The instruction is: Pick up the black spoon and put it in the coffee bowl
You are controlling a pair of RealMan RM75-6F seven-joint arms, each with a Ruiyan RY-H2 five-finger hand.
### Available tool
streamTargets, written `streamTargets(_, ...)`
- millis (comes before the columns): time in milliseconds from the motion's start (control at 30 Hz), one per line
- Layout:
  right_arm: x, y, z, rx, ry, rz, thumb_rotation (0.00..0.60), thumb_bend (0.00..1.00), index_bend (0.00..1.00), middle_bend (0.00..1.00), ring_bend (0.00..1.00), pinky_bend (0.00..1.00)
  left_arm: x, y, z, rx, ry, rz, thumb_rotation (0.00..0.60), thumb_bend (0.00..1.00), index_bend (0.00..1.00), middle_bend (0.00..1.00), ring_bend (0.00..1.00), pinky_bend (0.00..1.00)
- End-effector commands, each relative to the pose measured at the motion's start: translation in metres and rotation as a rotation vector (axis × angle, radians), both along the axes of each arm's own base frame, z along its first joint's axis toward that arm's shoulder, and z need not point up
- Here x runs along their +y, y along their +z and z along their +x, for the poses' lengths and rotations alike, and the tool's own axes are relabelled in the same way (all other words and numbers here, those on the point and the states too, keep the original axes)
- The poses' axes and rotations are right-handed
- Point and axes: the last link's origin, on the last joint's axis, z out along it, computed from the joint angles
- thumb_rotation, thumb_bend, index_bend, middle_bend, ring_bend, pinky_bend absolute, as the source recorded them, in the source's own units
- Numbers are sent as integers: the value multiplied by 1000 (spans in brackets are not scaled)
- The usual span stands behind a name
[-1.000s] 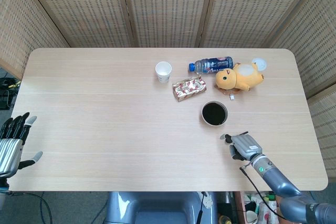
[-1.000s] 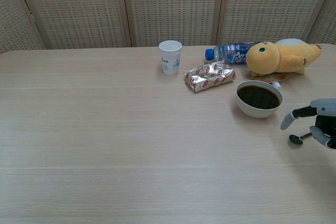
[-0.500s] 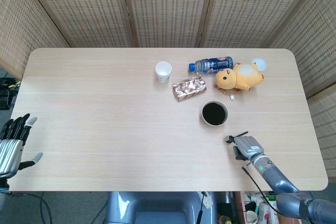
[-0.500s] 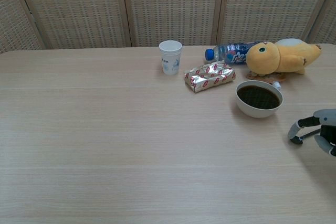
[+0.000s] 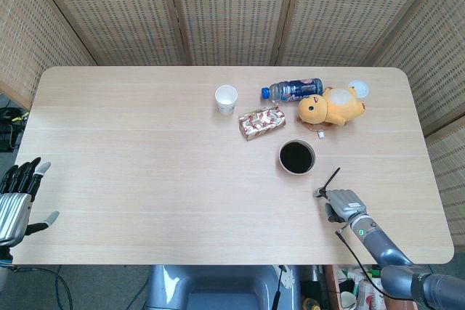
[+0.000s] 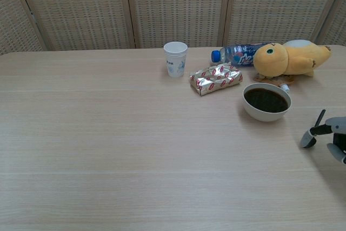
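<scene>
Right robot hand [image 5: 343,202] at about 5 o'clock on the desk [image 5: 145,165], near the front edge. Fingers curled in, pinching the black spoon [image 5: 326,183] at its low end. Spoon tilted up off the desk, free end pointing toward 1 o'clock. In the chest view the same robot hand [image 6: 338,133] sits at the right frame edge, only partly visible; spoon [image 6: 314,129] held at a slant.

Coffee bowl [image 5: 297,157]: white, filled with dark liquid, standing at 11 o'clock from the right robot hand. Spoon tip near the bowl but apart from it, not over it.

Left robot hand [image 5: 16,197] at 8 o'clock, off the desk's left edge. Fingers spread, holding nothing.

Other things on the far half of the desk:
- Paper cup [image 5: 226,98], upright, at 12 o'clock.
- Foil packet [image 5: 261,121], between cup and bowl.
- Bottle [image 5: 292,89] lying on its side, blue cap pointing to 9 o'clock.
- Yellow plush [image 5: 330,107] lying just beside the bottle, at 1 o'clock from the bowl.

Woven screens [image 5: 232,12] behind the desk.
</scene>
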Motion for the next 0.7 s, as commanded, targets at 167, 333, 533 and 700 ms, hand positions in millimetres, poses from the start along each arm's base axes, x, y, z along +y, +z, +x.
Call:
streamTargets(167,2,3,-6,18,-15,-7,600,1000,224,974,998,1000,0,0,0,-1,-1,-1,600,223,0,0,0,0)
streamTargets(333,2,12,-17,40,-41,-29,600,1000,224,974,999,1000,1,-1,0,-1,0,-3,600,223,0,0,0,0)
streamTargets(533,1,29,-32,71,-80,-78,600,1000,225,974,999,1000,1,-2,0,-2,-1,-6,600,224,0,0,0,0)
streamTargets(700,-4,44,-44,96,-105,-120,600,1000,225,974,998,1000,1,-2,1,-1,-3,-4,600,224,0,0,0,0)
